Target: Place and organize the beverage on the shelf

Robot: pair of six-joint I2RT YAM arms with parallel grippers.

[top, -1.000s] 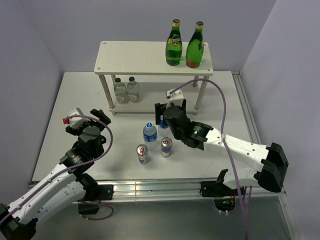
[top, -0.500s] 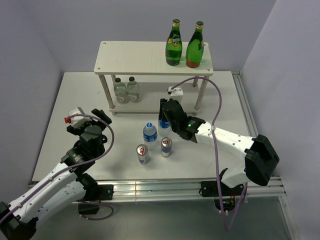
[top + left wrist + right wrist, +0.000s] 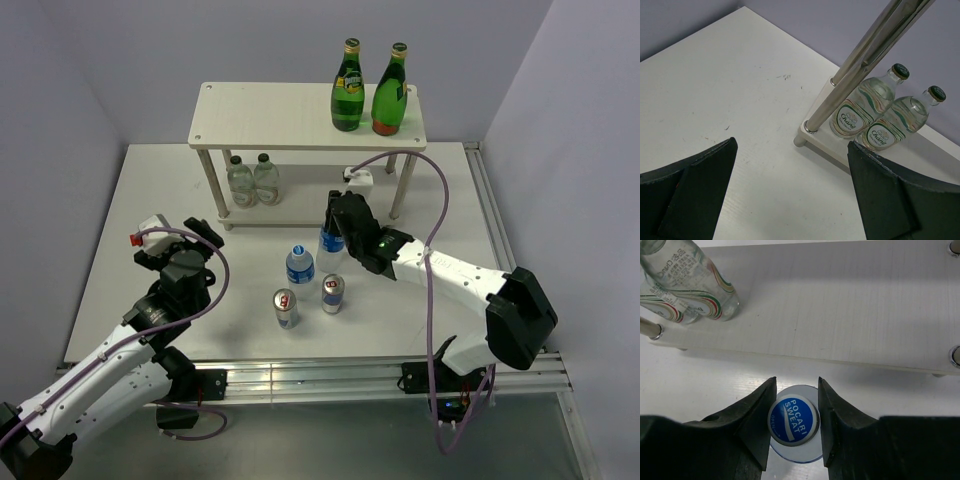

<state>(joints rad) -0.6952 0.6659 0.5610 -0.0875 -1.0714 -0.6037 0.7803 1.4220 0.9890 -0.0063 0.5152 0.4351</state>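
The blue-capped water bottle (image 3: 794,421) stands upright on the table (image 3: 150,200), just in front of the shelf (image 3: 270,115), and your right hand (image 3: 796,383) is pinching its neck from both sides, so the grasp is the step in hand. Next, I'd say, you need a straight lift, then a carry forward onto the lower board (image 3: 840,300), to the right of the two clear glass bottles (image 3: 252,180). The other water bottle (image 3: 300,265) and two cans (image 3: 286,308) wait on the table; the green bottles (image 3: 347,90) stand on the top board. Your left hand (image 3: 792,150) hangs spread wide, holding nothing
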